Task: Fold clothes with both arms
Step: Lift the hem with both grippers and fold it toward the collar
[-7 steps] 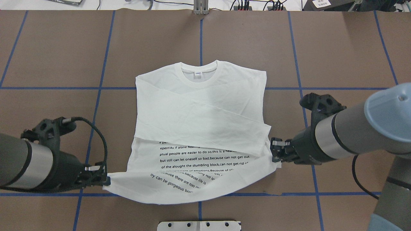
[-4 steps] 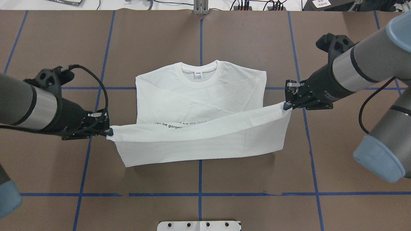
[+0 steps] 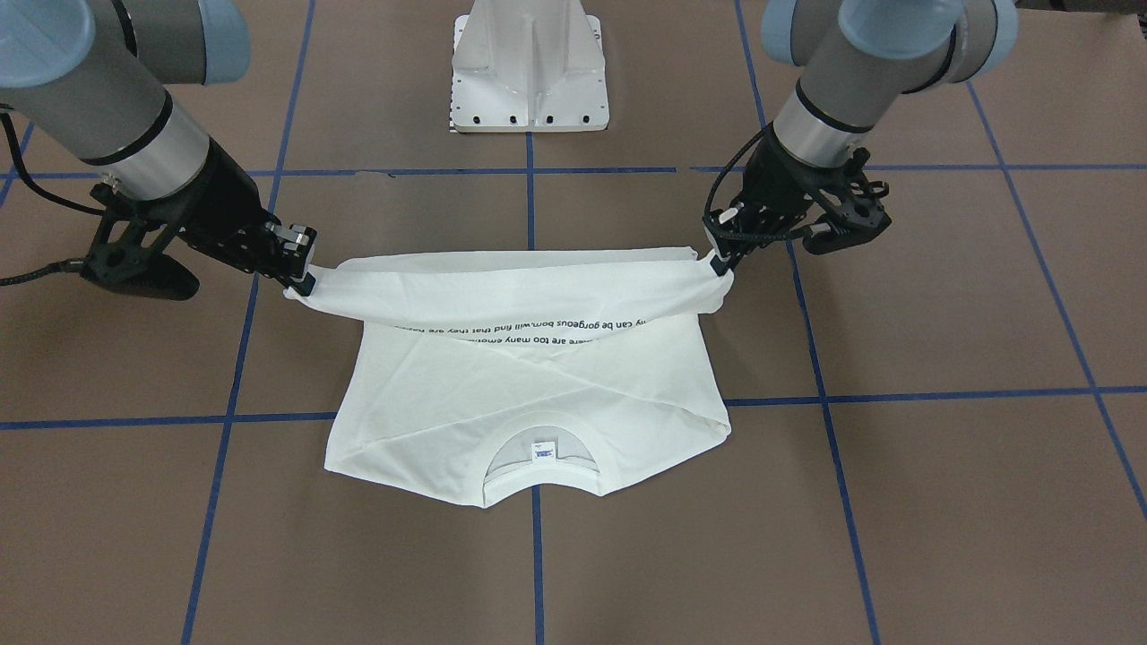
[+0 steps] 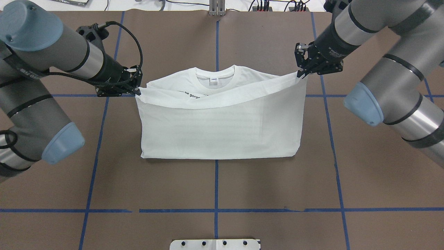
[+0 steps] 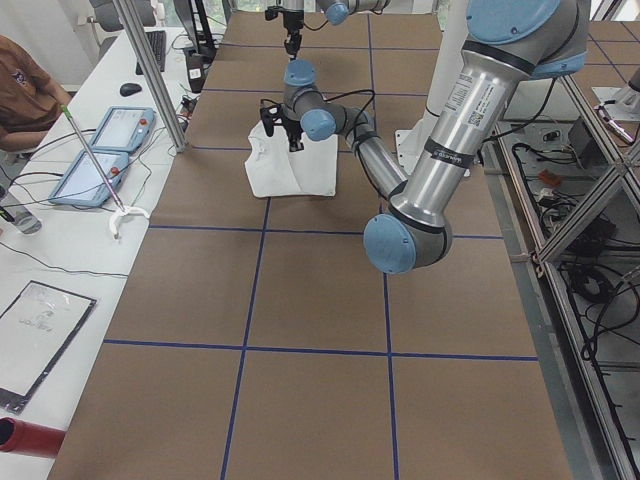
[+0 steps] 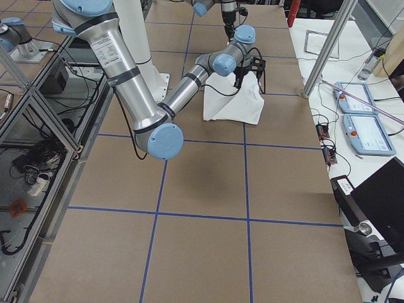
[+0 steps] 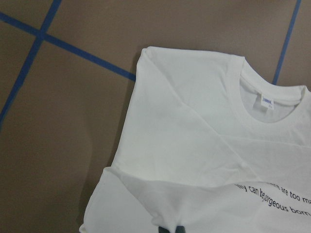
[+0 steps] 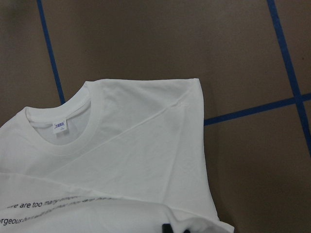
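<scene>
The white shirt [image 4: 222, 132] lies on the brown table with its sleeves folded in. Its lower half is lifted and carried over toward the collar [image 4: 215, 74]. My left gripper [image 4: 138, 91] is shut on the hem's left corner. My right gripper [image 4: 301, 72] is shut on the hem's right corner. The hem hangs stretched between them above the shoulders, with black text [image 4: 189, 94] showing on its underside. In the front-facing view the left gripper [image 3: 721, 260] is on the right and the right gripper [image 3: 300, 282] on the left. Both wrist views show the collar and neck label [image 7: 267, 101] [image 8: 60, 126] below.
The white pedestal base [image 3: 529, 67] stands at the robot's side of the table. Blue tape lines [image 4: 216, 184] cross the brown surface. Cables and plugs [image 4: 263, 5] lie along the far edge. Tablets [image 5: 100, 150] sit on a side bench.
Both grippers have carried the hem from the near edge over the shirt toward the collar. The lower half now is held up over the upper half and hides most of the text.
</scene>
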You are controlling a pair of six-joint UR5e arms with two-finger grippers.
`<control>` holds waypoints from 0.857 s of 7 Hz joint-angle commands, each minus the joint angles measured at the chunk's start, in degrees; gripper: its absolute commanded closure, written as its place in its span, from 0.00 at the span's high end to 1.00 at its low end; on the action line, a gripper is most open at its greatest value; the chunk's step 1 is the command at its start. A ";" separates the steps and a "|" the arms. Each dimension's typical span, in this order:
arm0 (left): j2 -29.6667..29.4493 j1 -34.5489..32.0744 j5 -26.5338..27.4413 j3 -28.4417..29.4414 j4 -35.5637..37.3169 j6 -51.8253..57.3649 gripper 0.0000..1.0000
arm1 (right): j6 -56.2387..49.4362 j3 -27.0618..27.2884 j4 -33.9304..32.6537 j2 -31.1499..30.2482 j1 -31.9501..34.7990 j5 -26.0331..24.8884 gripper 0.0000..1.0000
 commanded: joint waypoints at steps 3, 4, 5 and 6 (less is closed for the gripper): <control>-6.55 -3.01 0.15 25.96 -21.02 1.91 0.00 | -2.44 -24.44 13.56 8.29 1.37 -0.29 0.00; -7.52 -3.01 0.24 28.17 -21.58 2.00 0.00 | -2.54 -28.59 14.45 10.83 1.37 -0.37 0.00; -7.61 -3.01 0.33 29.41 -22.11 2.09 0.00 | -2.80 -31.67 14.55 12.77 1.20 -0.55 0.00; -8.14 -2.92 1.37 30.56 -22.55 2.09 0.00 | -3.94 -34.05 14.55 14.27 1.19 -1.59 0.00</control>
